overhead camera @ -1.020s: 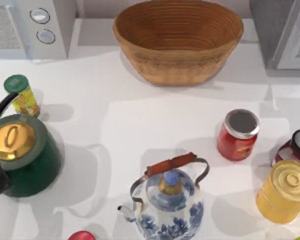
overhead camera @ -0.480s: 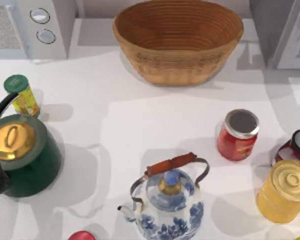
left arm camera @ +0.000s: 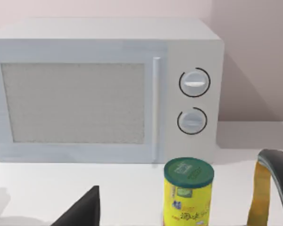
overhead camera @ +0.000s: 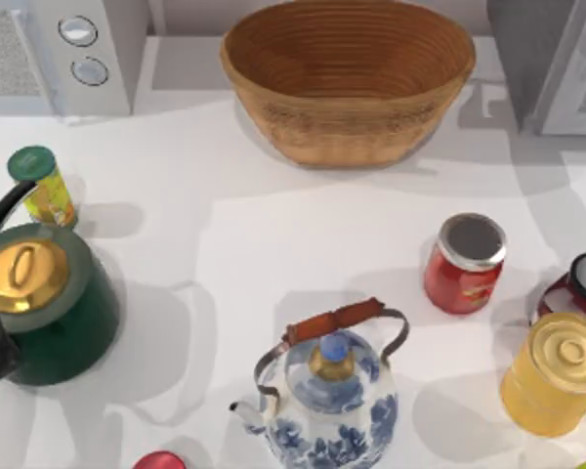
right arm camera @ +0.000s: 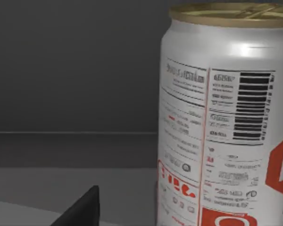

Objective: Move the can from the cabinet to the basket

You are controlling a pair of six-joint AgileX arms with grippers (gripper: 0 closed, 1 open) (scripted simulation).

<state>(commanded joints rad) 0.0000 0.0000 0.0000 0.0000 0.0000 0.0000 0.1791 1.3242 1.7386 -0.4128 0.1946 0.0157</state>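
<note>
A: Closest to the right arm's camera, what is there?
B: A dark fingertip of the right hand (right arm camera: 80, 209), and just past it the can (right arm camera: 226, 117), upright on the grey floor of the cabinet (right arm camera: 61, 70). Whether that hand is open or closed cannot be told; nothing is seen in its hold.

A: And the left arm?
B: One dark finger of the left hand (left arm camera: 82, 209) shows low in its camera; its opening cannot be told either. Beyond it stands the yellow canister with green lid (left arm camera: 187, 190), then the white microwave (left arm camera: 104, 89).

A: From above?
B: Nearest, a blue-and-white kettle (overhead camera: 322, 391), the green kettle (overhead camera: 49, 303) and the red jar (overhead camera: 464, 262) on the desk (overhead camera: 244, 234). At the far edge, the basket (overhead camera: 347, 78), with the cabinet (overhead camera: 547, 63) to its right.
</note>
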